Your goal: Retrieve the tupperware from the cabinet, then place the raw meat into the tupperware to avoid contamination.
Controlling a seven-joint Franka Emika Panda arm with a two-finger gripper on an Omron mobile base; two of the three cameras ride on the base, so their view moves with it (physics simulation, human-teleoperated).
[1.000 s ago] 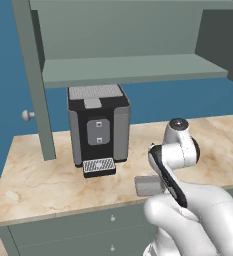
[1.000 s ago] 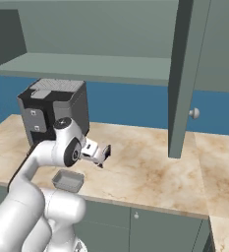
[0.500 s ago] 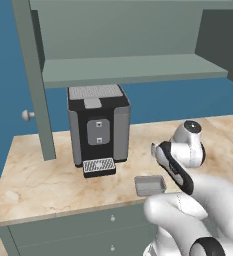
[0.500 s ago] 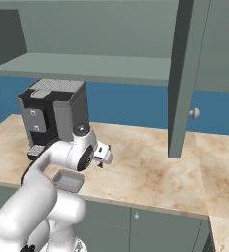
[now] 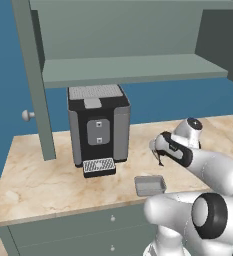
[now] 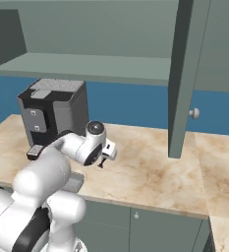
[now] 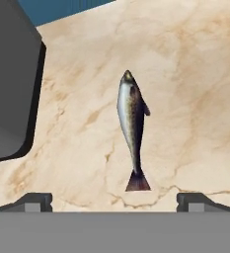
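My two-finger pincer (image 7: 114,197) stands fully open and empty. It has swung from the small grey translucent tupperware (image 5: 149,185), now set near the counter's front edge, to above the slender dark grey fish (image 7: 132,129). The fish lies beyond the tupperware, tail toward me, long axis running away.

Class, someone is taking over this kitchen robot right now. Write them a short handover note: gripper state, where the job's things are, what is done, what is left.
Gripper: jaws wide open, empty, above the counter, looking down on the fish.
Raw meat: the small fish, flat on the marble beside the coffee machine, untouched.
Tupperware: on the counter near its front edge, empty.
Cabinet: doors open, shelf bare.
Done: tupperware is out of the cabinet.
Left: grasp the fish, carry it over, set it in the tupperware.
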